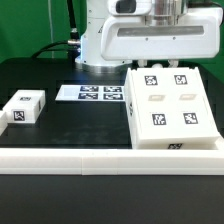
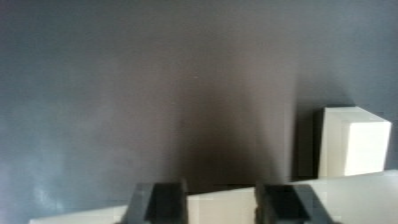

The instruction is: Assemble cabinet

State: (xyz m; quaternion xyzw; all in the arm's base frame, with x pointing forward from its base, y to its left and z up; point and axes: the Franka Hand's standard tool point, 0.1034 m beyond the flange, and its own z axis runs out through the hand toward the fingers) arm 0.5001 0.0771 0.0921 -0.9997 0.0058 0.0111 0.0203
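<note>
The cabinet (image 1: 170,105) is a large white box with several black-and-white tags on its upper face, standing on the black table at the exterior view's right. The arm (image 1: 150,38) hangs right at its top edge, and the picture's upper edge cuts off its upper part. In the wrist view my gripper (image 2: 224,205) has its two dark fingers (image 2: 164,203) apart, with a white part gripped between them. A white surface (image 2: 222,210) shows behind and between them; I cannot tell which part it is. A white block (image 2: 352,140) stands beyond the fingers.
A small white tagged block (image 1: 22,108) lies at the exterior view's left. The marker board (image 1: 95,93) lies flat near the robot's base. A long white rail (image 1: 90,160) runs along the table's front edge.
</note>
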